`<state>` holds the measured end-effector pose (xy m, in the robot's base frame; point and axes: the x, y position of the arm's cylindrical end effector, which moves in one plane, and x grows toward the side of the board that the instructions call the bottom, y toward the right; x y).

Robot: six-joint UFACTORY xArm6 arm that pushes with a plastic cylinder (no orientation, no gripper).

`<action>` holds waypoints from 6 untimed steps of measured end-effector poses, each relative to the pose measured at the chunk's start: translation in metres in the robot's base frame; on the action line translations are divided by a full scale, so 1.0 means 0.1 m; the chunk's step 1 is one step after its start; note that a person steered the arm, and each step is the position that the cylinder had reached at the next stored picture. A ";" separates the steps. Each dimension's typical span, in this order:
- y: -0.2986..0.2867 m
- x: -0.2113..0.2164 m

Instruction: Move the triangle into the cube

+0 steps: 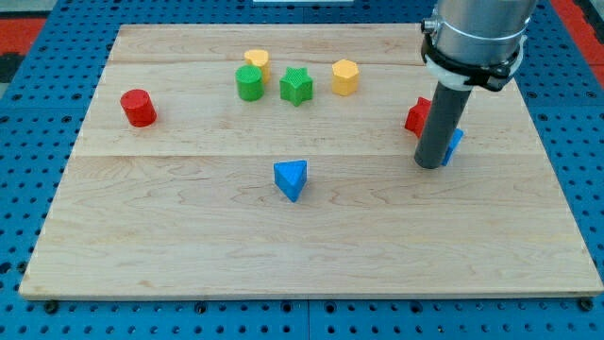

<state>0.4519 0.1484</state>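
A wooden board [311, 255] is seen lying on a blue perforated surface [38, 113]. No gripper is carried by the arm, so nothing is held or clasped; it ends in a dark rod, and my tip [429, 165] is set down on the board at the right side.

Just behind the rod, two blocks are partly hidden. A blue block [455, 144] shows at the rod's right edge, touching or nearly touching it — its shape cannot be made out with certainty, though it may be the cube. A red block [417, 116] shows at the rod's left edge, a little farther away; its shape cannot be told either.

The blue triangle [291, 178] is found near the middle of the board, well apart from my tip and to its left, with bare wood between them.

Toward the far edge a cluster is seen: a yellow heart-shaped block, a green cylinder [249, 83] just in front of it, a green star-shaped block [295, 86] beside that, and a yellow hexagonal block [345, 76] to the right. A red cylinder [139, 108] stands alone at the far left.
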 end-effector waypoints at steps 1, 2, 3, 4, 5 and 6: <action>-0.21 0.42; -1.03 1.05; -1.86 0.80; -1.19 0.47; -0.66 0.12; -0.76 0.49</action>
<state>0.5012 0.0728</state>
